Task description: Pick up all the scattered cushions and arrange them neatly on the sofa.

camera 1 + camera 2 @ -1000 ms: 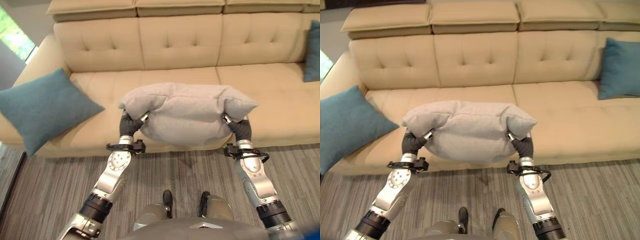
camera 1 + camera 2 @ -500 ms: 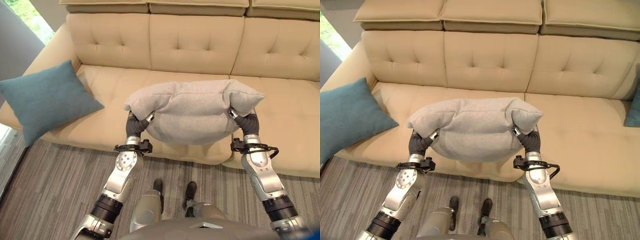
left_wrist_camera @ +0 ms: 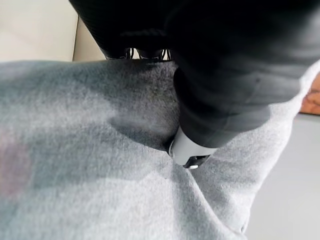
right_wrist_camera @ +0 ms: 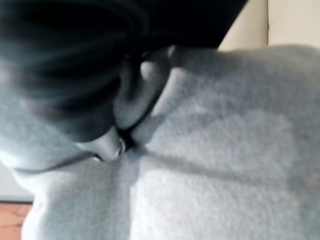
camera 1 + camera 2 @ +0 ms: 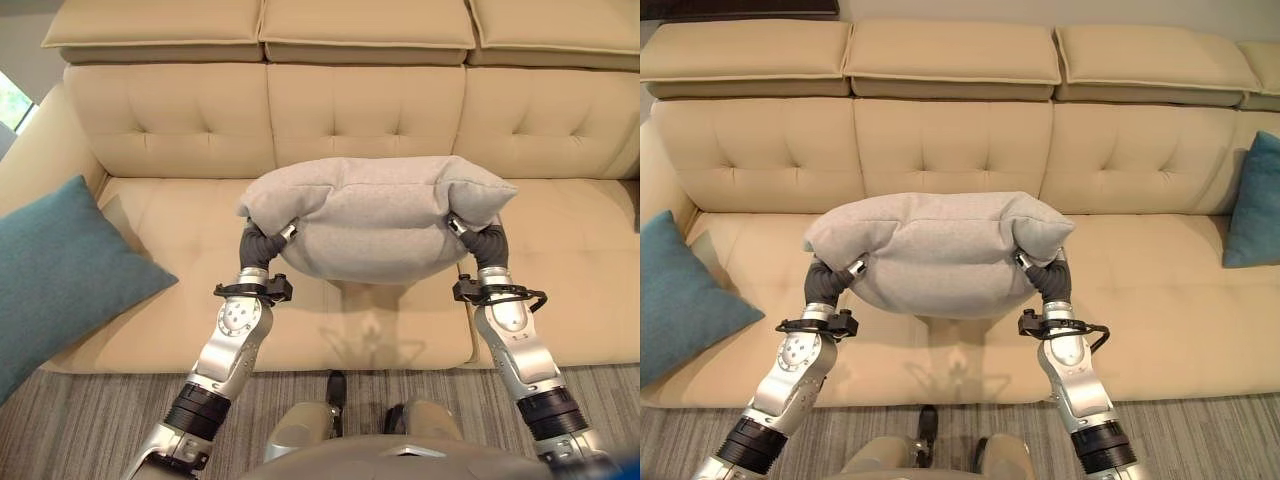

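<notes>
my left hand [image 5: 262,243] and right hand [image 5: 484,242] pinch the grey cushion's [image 5: 375,215] ends, lifted above the beige sofa [image 5: 340,120]; teal cushion [image 5: 60,275] at 9 o'clock.

Both eye views look down from the robot's head at the sofa [image 5: 360,330] ahead, sharing its seat and the grey cushion [image 5: 940,250]. Each wrist view looks from very close along its own hand into that cushion's fabric.

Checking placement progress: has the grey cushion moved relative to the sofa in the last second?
Yes. The grey cushion, earlier over the front edge of the sofa, now hangs farther in over the seat, nearer the backrest.
</notes>
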Controlling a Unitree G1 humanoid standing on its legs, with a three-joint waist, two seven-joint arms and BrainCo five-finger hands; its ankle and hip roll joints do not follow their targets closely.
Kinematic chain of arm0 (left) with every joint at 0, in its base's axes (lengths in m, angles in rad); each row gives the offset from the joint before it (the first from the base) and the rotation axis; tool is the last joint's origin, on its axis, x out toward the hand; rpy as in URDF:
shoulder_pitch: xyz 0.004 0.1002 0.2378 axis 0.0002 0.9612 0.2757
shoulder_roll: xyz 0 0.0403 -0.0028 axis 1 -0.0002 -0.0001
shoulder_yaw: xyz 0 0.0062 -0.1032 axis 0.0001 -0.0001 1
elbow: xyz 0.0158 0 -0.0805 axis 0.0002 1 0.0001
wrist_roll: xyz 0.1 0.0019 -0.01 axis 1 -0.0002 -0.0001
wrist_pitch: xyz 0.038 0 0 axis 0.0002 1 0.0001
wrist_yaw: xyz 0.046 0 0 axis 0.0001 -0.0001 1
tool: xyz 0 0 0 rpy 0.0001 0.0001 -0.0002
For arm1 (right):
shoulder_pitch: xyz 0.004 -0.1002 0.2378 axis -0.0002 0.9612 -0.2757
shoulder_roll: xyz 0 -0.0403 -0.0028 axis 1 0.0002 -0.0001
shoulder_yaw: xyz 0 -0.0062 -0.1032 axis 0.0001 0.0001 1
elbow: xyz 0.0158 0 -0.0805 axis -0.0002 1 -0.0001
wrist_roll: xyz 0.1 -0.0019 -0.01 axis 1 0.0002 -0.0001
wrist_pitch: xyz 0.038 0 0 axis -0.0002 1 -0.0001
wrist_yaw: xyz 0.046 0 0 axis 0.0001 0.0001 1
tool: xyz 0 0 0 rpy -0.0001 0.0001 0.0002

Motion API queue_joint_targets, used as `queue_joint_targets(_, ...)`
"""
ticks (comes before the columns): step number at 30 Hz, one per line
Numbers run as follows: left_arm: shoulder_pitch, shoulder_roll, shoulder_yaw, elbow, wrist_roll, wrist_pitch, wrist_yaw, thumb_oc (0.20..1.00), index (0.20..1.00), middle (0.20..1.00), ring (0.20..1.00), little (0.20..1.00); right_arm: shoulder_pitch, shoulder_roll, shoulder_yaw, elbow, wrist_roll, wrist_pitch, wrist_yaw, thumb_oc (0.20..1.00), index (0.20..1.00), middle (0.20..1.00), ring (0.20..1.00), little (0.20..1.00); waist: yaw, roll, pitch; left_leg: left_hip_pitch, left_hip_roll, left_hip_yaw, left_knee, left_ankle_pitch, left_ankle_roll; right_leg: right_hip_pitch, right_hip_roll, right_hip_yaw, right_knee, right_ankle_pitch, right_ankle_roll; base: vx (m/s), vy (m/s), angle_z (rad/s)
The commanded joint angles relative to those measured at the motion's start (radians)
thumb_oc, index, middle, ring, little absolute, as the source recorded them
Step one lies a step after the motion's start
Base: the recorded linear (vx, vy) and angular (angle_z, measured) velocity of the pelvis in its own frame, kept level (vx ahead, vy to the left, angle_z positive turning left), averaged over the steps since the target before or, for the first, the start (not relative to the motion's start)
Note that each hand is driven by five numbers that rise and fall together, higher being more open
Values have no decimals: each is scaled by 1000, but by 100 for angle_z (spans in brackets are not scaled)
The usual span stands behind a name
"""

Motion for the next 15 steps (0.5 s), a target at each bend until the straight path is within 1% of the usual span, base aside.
queue_joint_targets(1,-32,-13,-45,-151,31,-89,-62,200,200,200,200,200,-61,10,4,-96,-36,-100,30,200,200,200,200,200,-4,-34,-67,16,43,-5,43,-104,-81,103,79,31,-436,197,9,166,-46,-2)
queue_joint_targets(2,-32,-13,-45,-151,31,-90,-63,200,200,200,200,200,-60,10,4,-96,-36,-100,30,200,200,200,200,200,-5,-33,-64,20,44,-6,43,-105,-81,111,81,28,-444,200,8,230,-135,15)
queue_joint_targets(3,-34,-22,-52,-138,46,-93,-62,200,200,200,200,200,-51,3,-9,-95,-43,-107,21,200,200,200,200,200,-7,-50,-70,27,37,-10,44,-118,-97,122,86,36,-519,219,14,124,-94,21)
queue_joint_targets(4,-35,-22,-53,-137,46,-93,-62,200,200,200,200,200,-50,3,-10,-95,-43,-107,21,200,200,200,200,200,-9,-49,-68,28,37,-13,46,-119,-98,129,87,32,-527,222,13,186,-159,38)
queue_joint_targets(5,-48,-34,-49,-137,41,-101,-68,200,200,200,200,200,-50,0,-21,-88,-44,-109,17,200,200,200,200,200,-11,-56,-69,16,35,-22,84,-124,-125,165,92,23,-576,232,10,89,-118,41)
queue_joint_targets(6,-54,-38,-51,-139,40,-103,-72,200,200,200,200,200,-49,-2,-29,-86,-43,-110,9,200,200,200,200,200,-13,-62,-68,-4,37,-23,118,-129,-136,186,92,13,-599,233,7,107,-152,69)
queue_joint_targets(7,-61,-40,-52,-138,41,-105,-70,200,200,200,200,200,-52,-10,-37,-86,-44,-112,4,200,200,200,200,200,-12,-68,-66,-29,43,-18,156,-132,-144,203,86,10,-611,232,2,76,-108,85)
queue_joint_targets(8,-70,-46,-52,-132,39,-106,-65,200,200,200,200,200,-56,-21,-46,-80,-41,-112,-5,200,200,200,200,200,-17,-69,-69,-68,60,-8,211,-142,-153,224,84,-3,-632,228,-7,78,-60,88)
queue_joint_targets(9,-75,-48,-51,-128,39,-103,-65,200,200,200,200,200,-59,-27,-49,-77,-42,-109,-7,200,200,200,200,200,-17,-67,-72,-76,73,-2,214,-140,-154,234,83,-11,-638,226,-8,74,-16,66)
queue_joint_targets(10,-84,-50,-50,-123,40,-102,-61,200,200,200,200,200,-61,-33,-52,-74,-44,-107,-10,200,200,200,200,200,-19,-67,-74,-86,90,7,210,-131,-156,241,81,-17,-641,222,-9,61,17,34)
queue_joint_targets(13,-107,-47,-55,-105,51,-94,-50,200,200,200,200,200,-70,-45,-56,-63,-48,-99,-18,200,200,200,200,200,-23,-64,-84,-86,138,32,139,-88,-164,254,79,-31,-652,217,-7,72,38,17)
queue_joint_targets(14,-123,-43,-56,-100,64,-87,-41,200,200,200,200,200,-76,-49,-58,-57,-51,-99,-24,200,200,200,200,200,-23,-64,-83,-102,147,38,130,-72,-168,260,78,-36,-656,216,-4,92,71,8)
queue_joint_targets(15,-135,-46,-49,-87,75,-87,-26,200,200,200,200,200,-82,-49,-57,-46,-54,-95,-30,200,200,200,200,200,-21,-59,-82,-99,157,28,100,-55,-177,263,77,-38,-658,214,-5,105,84,-2)
